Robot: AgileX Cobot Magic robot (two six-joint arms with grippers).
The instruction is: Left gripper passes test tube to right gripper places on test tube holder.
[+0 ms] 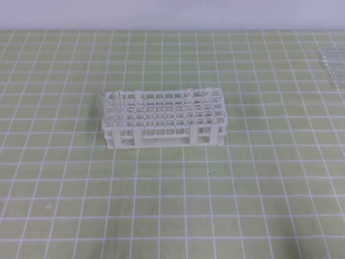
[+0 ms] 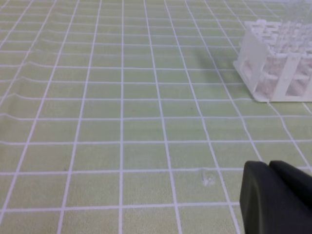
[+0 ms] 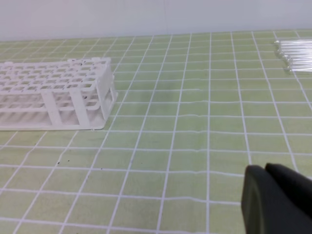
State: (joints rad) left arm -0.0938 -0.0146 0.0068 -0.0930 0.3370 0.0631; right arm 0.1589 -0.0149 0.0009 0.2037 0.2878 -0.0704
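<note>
Several spare test tubes [image 1: 330, 63] lie flat at the desk's [image 1: 172, 205] far right edge, nearer the right gripper [image 3: 265, 170]; both it and the left gripper [image 2: 269, 165] are closed, empty, short of the test tube holder [image 1: 164, 118]

Work surface covered by a light green mat [image 1: 172, 205] ruled with white grid lines, squares running edge to edge across all three views. Mat shows faint ripples along its left side in the left wrist view, and a few small dark specks. Behind the far edge, a plain pale wall [image 1: 172, 13], whitish with a slight blue-grey cast. Lighting even and diffuse; shadows soft and short.
</note>
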